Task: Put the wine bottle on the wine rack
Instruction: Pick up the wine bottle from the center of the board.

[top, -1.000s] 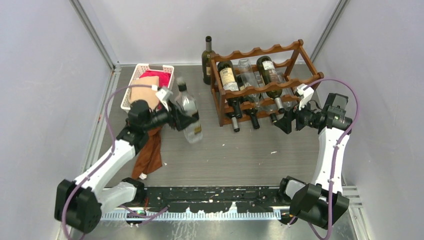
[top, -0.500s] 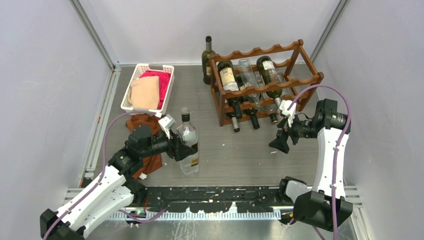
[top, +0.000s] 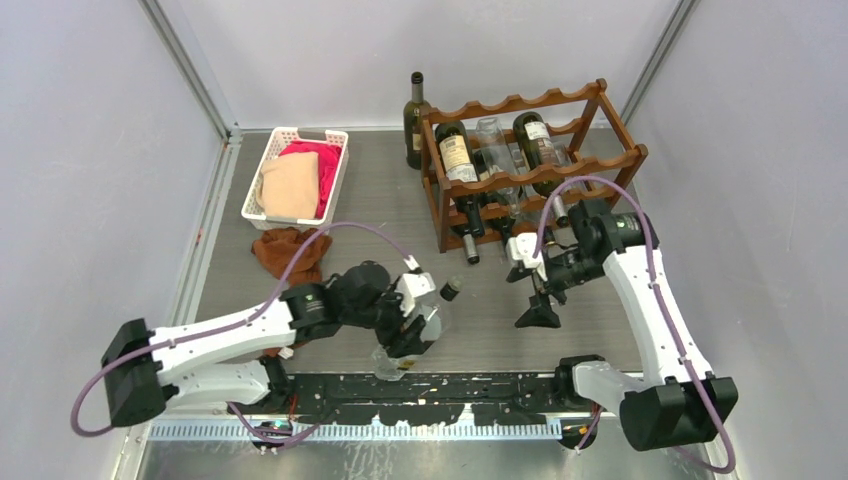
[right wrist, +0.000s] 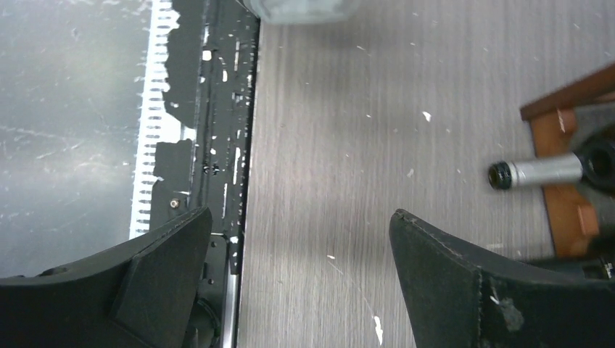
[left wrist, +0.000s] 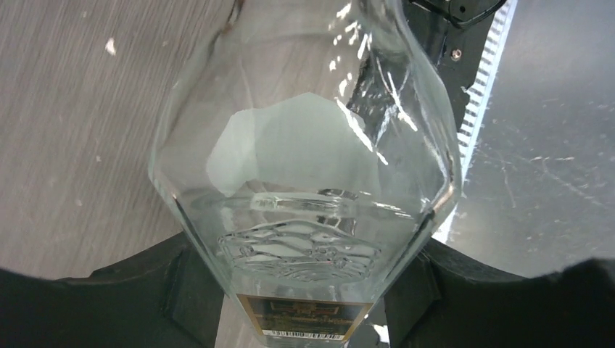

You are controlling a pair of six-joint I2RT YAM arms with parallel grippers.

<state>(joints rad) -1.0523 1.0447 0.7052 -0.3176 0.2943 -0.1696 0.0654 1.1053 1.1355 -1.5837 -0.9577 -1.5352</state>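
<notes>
- Lower centre of the overhead view: the left gripper (top: 408,332) is clamped around the body of the clear bottle (top: 425,318). The bottle tilts, its dark cap toward the upper right and its base toward the bottom edge of the table (top: 400,220).
- In the left wrist view, the left gripper (left wrist: 304,293) has a black finger pressing on each side of the clear bottle (left wrist: 304,159), just above a dark label with a barcode.
- Right of centre, the right gripper (top: 528,295) hangs over bare table with its jaws spread wide. The right wrist view confirms the right gripper (right wrist: 312,268) grips nothing.
- The wine rack (top: 540,172) stands in the upper right, well apart from the held bottle. We see several dark and clear bottles lying in its tiers.
- One dark bottle (top: 414,118) stands upright just left of the rack.
- Upper left: a white basket (top: 262,172) holds cloths, and a brown cloth (top: 285,250) lies below it.
</notes>
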